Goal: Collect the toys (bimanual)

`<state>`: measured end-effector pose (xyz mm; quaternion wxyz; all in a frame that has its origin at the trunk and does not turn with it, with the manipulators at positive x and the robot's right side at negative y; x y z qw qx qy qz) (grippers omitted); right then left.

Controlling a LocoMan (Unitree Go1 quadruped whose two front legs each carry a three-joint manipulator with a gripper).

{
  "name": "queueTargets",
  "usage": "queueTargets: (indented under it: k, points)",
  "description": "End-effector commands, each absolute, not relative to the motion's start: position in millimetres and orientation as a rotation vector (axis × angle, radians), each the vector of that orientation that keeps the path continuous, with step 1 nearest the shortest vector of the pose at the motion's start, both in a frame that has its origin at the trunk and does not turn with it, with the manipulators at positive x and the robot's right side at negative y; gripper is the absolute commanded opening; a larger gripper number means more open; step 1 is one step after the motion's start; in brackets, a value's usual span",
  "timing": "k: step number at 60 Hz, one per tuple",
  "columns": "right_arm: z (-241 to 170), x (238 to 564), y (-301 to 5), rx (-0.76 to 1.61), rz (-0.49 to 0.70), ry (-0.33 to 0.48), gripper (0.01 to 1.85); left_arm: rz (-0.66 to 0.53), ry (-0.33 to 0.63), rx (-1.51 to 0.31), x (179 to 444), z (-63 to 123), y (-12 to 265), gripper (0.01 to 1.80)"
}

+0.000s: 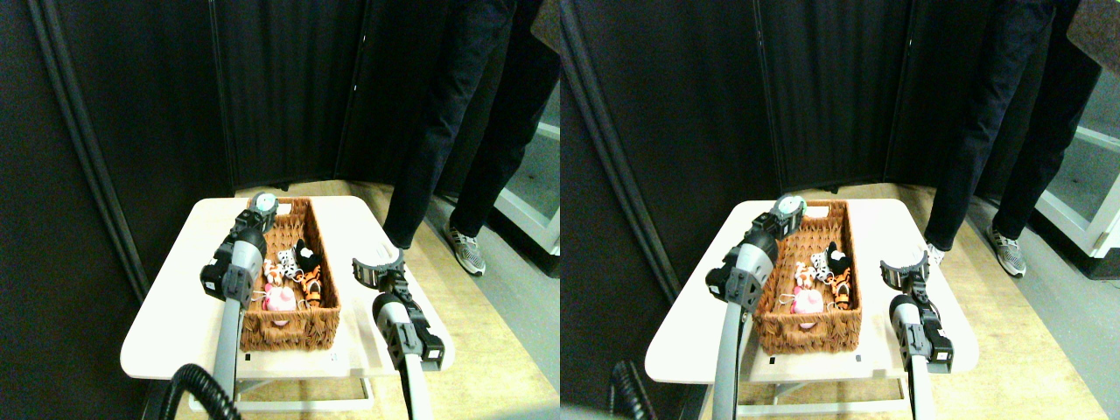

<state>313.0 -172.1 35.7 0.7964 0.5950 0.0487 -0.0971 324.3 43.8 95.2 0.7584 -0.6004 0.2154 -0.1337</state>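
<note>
Seen from the forward camera, a long brown wicker basket sits lengthwise along the middle of a small white table with rounded corners. The toys lie heaped inside it: a pink figure toward the near end, an orange-black striped tiger against the right wall, a white black-spotted animal and a black-and-white one further back.

The left gripper hangs over the basket's far end with a pale grey-green round thing at its tip, probably a toy held there for dropping in; I cannot tell how its fingers stand. The right gripper hovers over the table's right edge, fingers spread wide and empty.

A person's dark-trousered legs stand behind, cut off above. The table's far left corner is clear of the arm.
</note>
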Motion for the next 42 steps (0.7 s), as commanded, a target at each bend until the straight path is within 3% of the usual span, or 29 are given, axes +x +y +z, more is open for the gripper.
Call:
queueTargets:
  k: [1,8,24,42]
  points:
    - [41.4,312.2,-173.2,1.279,-0.179,0.074,0.85,-0.321,0.423,-1.304,325.2,95.0,39.6,0.01]
    - [42.1,310.9,-174.0,1.262,-0.177,0.071,0.85,-0.282,0.462,-1.323,323.6,86.2,39.7,0.01]
    - [43.3,309.7,-171.9,1.265,-0.166,0.074,0.87,-0.254,0.513,-1.285,314.8,84.5,47.4,0.69]
    - [44.4,307.6,-169.6,1.278,-0.165,0.069,0.89,-0.278,0.546,-1.25,309.8,86.3,51.6,0.96]
